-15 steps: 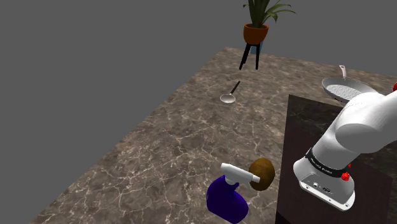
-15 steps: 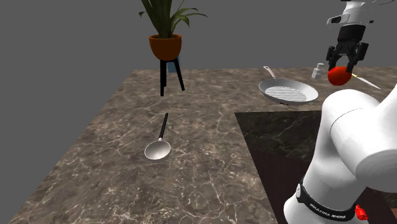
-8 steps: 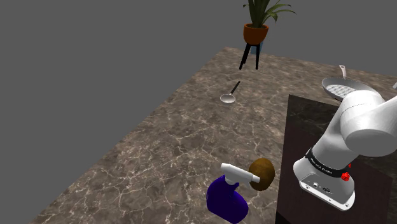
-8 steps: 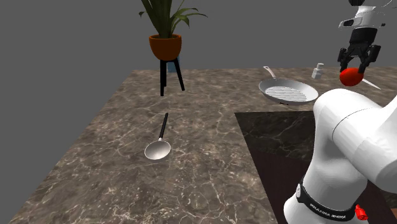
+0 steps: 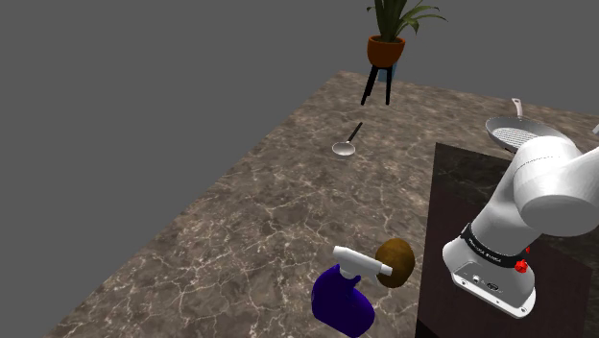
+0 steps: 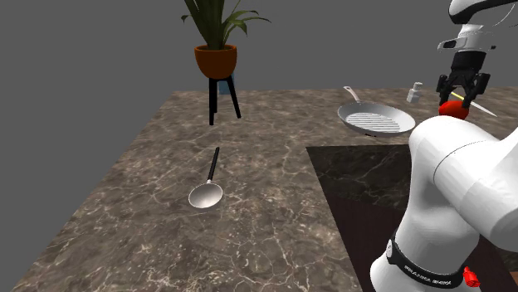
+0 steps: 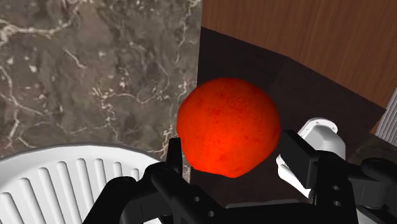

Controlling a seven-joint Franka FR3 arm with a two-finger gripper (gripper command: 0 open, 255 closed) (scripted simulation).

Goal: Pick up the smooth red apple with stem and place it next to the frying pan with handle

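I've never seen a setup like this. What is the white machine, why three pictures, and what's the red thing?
It is a robot arm on a box, ending in a black two-fingered gripper. Two pictures come from cameras standing off to the side, looking over the marble table; the third comes from a camera mounted on the gripper itself. The gripper is shut on a red apple, close to the ribbed frying pan. Also there: a spoon, a potted plant, a blue spray bottle.
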